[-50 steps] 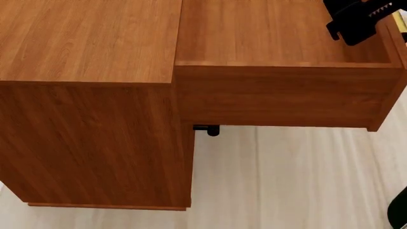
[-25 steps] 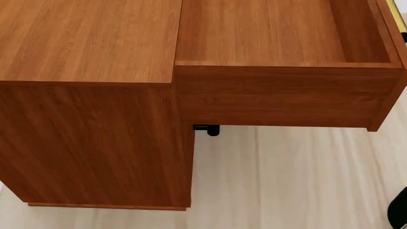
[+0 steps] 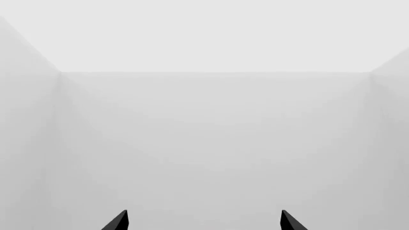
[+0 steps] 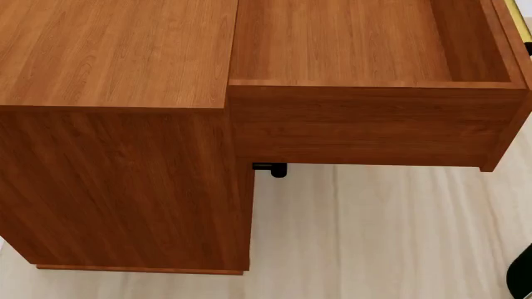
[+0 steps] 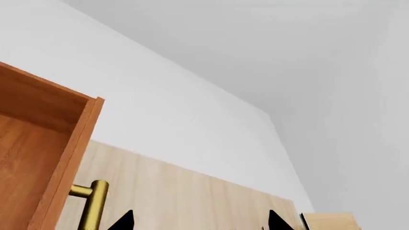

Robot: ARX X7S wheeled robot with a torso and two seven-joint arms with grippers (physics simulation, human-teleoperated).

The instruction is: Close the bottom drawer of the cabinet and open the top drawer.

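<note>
Pale flooring [image 4: 390,237] is seen under the cabinet [image 4: 116,156]; its top drawer [image 4: 374,124] is pulled out, hiding the lower drawers. Both grippers' fingers are spread: left gripper [image 3: 203,221], right gripper [image 5: 199,221], beside a brass handle [image 5: 93,203].

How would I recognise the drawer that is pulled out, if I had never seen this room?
Find the reddish-brown wooden cabinet standing on the pale floor. From its top right an open box, the top drawer, juts out level with the cabinet's top. It alone shows a bare, empty wooden inside, and a brass bar handle on its front.
</note>
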